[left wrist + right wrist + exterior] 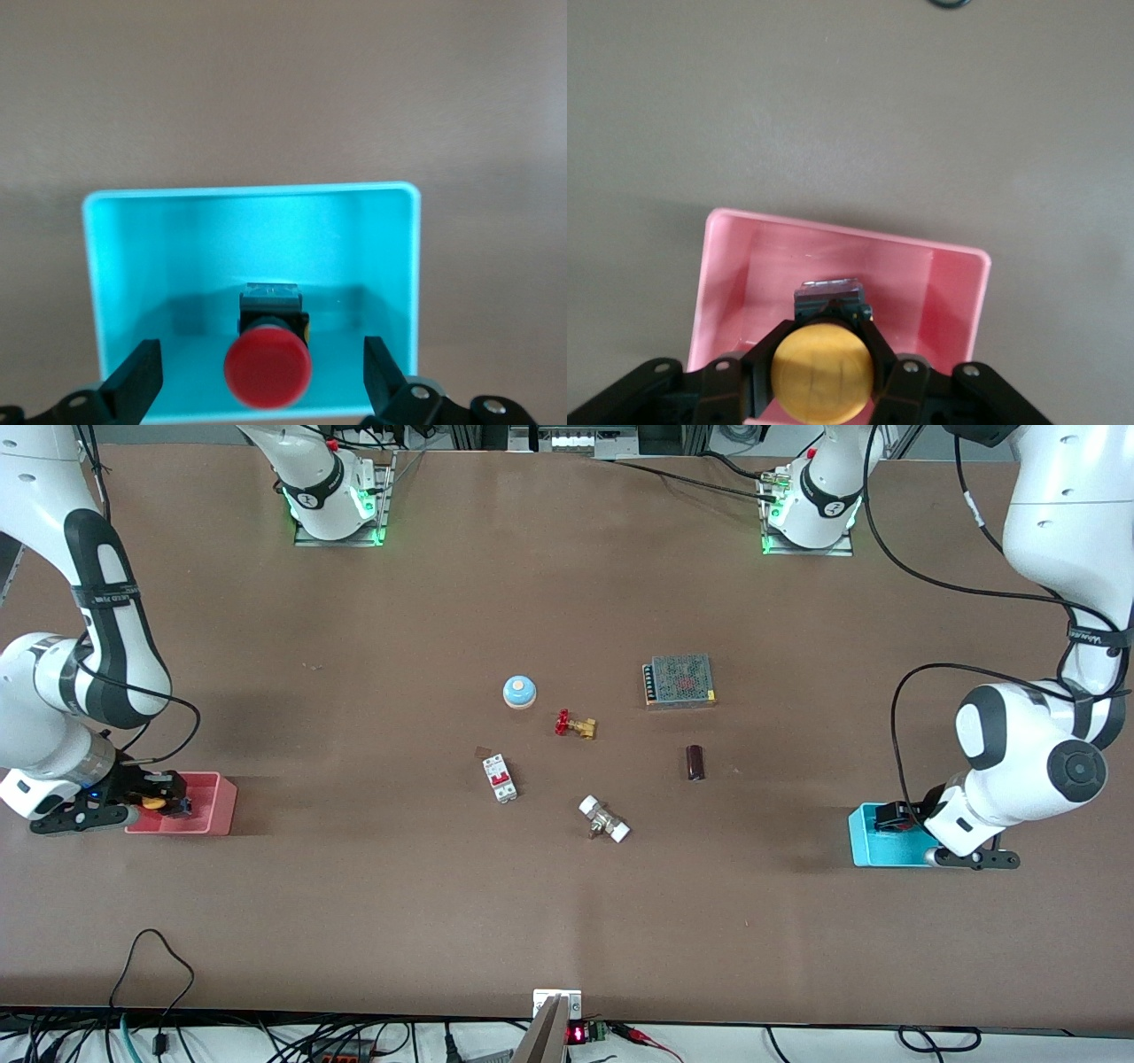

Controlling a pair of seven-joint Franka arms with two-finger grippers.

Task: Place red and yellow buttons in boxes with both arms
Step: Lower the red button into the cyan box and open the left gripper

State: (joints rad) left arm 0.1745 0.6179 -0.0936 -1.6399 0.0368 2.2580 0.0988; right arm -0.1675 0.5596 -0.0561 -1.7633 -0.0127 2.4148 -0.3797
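The red button lies in the cyan box, cap toward the camera, in the left wrist view. My left gripper is open over it, one finger on each side, both well apart from the cap. In the front view the left gripper sits over the cyan box at the left arm's end; the red button is hidden there. My right gripper is shut on the yellow button, holding it over the pink box. The front view shows the right gripper, the yellow button and the pink box.
Mid-table lie a blue-domed round piece, a brass valve with a red handwheel, a white and red breaker, a white-ended fitting, a dark cylinder and a metal mesh box.
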